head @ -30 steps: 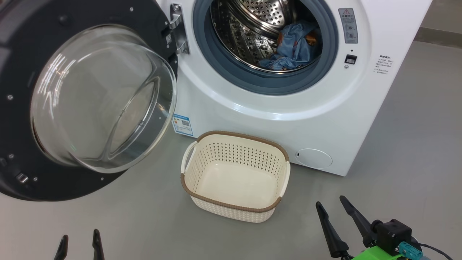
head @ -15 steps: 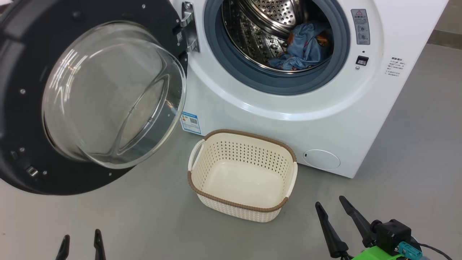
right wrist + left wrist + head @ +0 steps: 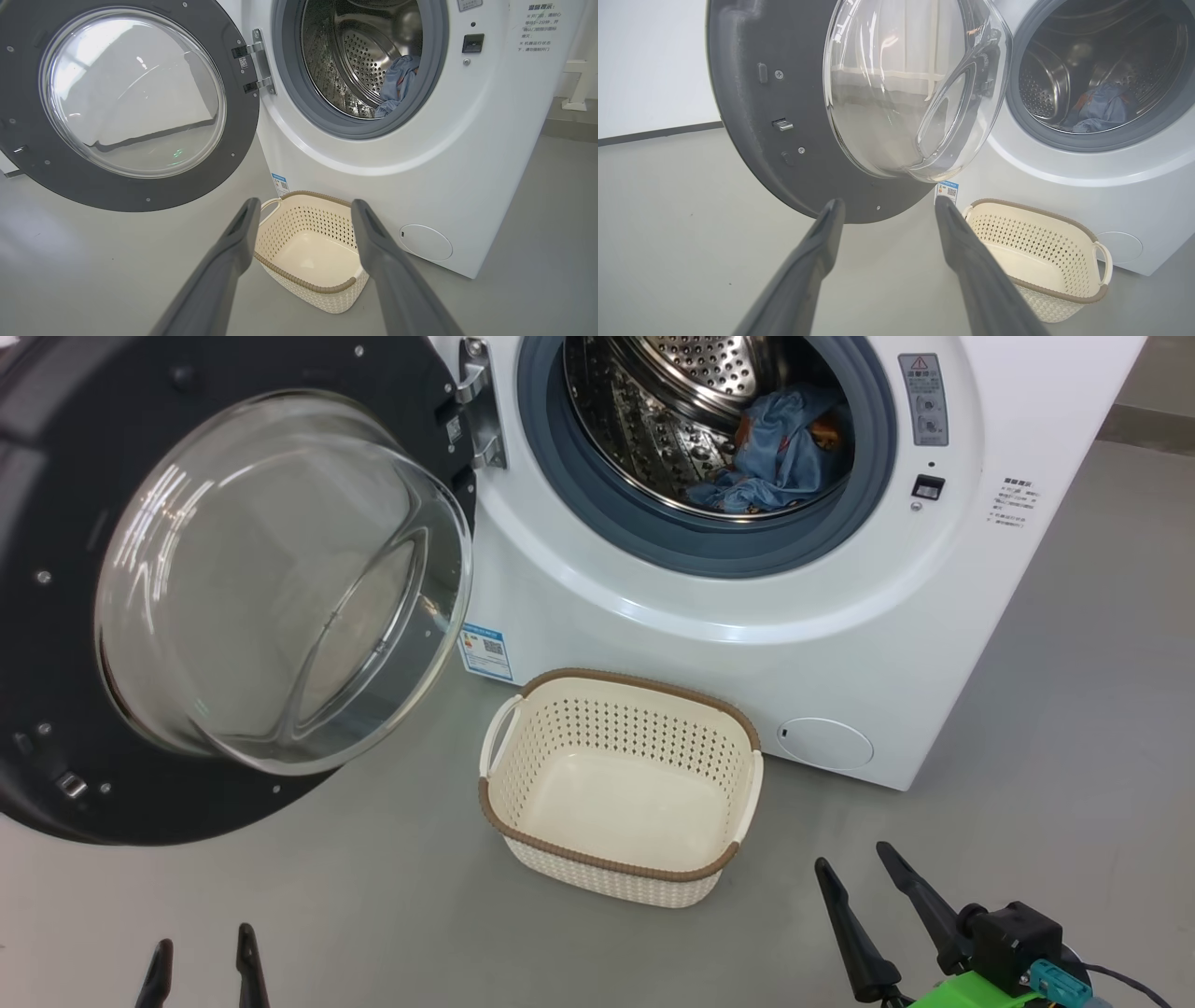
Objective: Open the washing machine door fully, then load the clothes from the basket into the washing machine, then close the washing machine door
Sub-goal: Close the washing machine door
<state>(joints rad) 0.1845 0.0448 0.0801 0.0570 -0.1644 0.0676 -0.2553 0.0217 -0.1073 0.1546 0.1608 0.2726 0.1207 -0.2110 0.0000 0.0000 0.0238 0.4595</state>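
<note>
The white washing machine (image 3: pixel 840 644) (image 3: pixel 467 140) stands ahead with its black-rimmed door (image 3: pixel 112 448) (image 3: pixel 752 116) (image 3: pixel 140 186) swung wide open to the left. Light blue clothes (image 3: pixel 780 453) (image 3: pixel 1104 107) (image 3: pixel 399 81) lie inside the steel drum. On the floor before the machine sits the cream basket (image 3: pixel 621 695) (image 3: pixel 1045 284) (image 3: pixel 299 280), with nothing inside. My left gripper (image 3: pixel 201 943) (image 3: pixel 887 205) is open near the bottom left, apart from the door. Open too, my right gripper (image 3: pixel 854 868) (image 3: pixel 303 205) hangs to the basket's right, holding nothing.
Grey floor (image 3: pixel 1074 709) spreads around the machine and basket. A blue label sticker (image 3: pixel 485 653) and a round white cover (image 3: pixel 826 744) mark the machine's lower front. The open door juts out over the floor at left.
The whole head view has shifted slightly, so the camera moved. Both grippers stay open in the same places. Door, basket and clothes have not moved.
</note>
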